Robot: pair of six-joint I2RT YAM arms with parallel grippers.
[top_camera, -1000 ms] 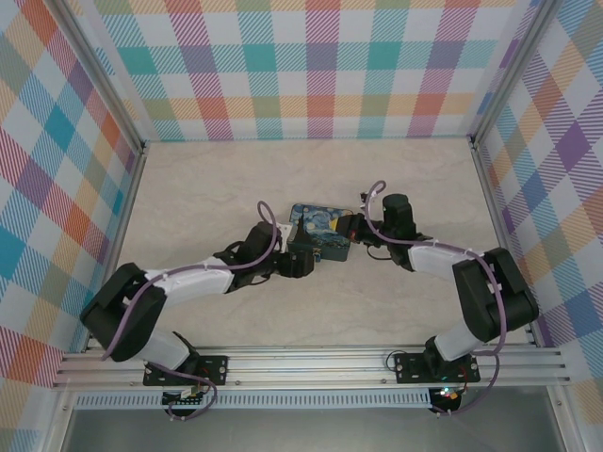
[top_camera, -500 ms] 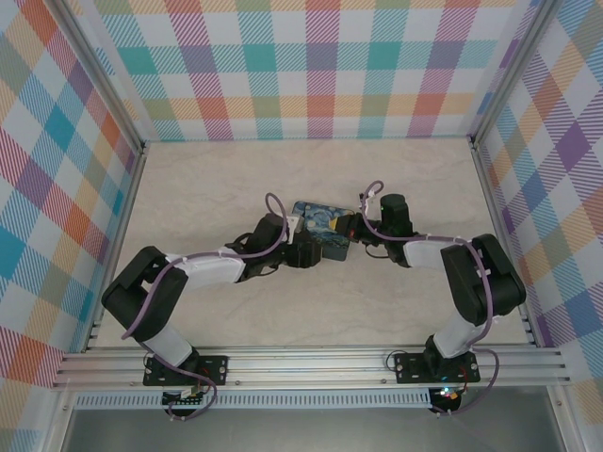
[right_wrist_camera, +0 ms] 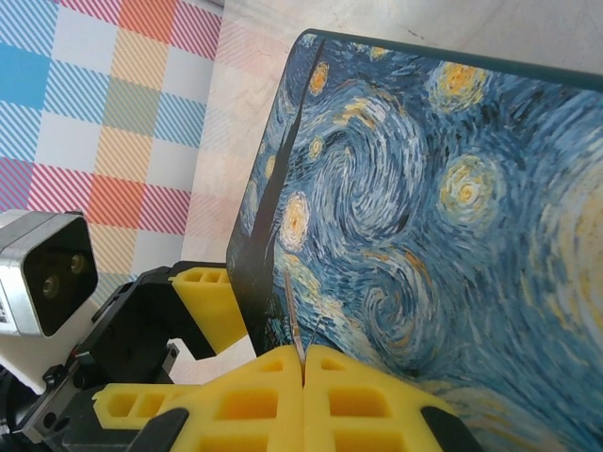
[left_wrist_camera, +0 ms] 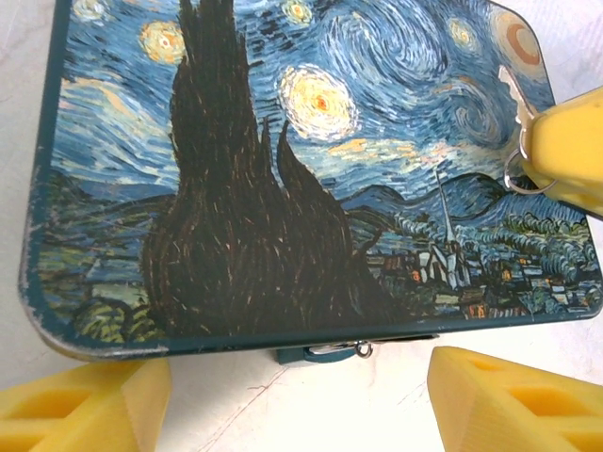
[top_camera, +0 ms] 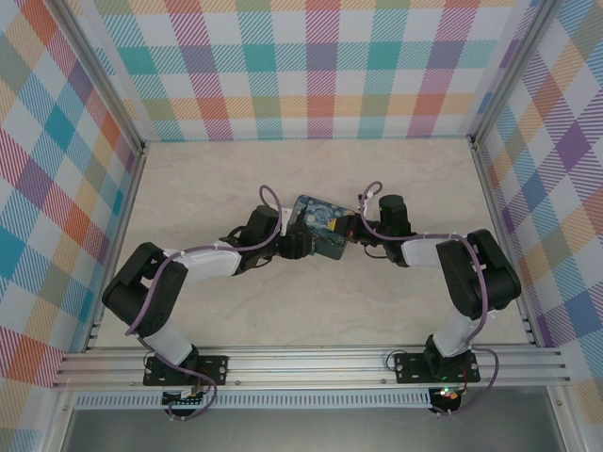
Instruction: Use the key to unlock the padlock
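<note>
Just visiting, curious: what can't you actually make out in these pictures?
1. Left wrist view: the padlock is mostly tucked under the tin's front edge, so its keyhole is hidden.
2. Right wrist view: the key is an edge-on sliver, and the shut right gripper covers its head.
3. Top view: both are too small to tell, crowded by the arms.

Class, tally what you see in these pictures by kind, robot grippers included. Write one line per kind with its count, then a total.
painted tin: 1
padlock: 1
key: 1
grippers: 2 (left gripper, right gripper)
Total: 5
</note>
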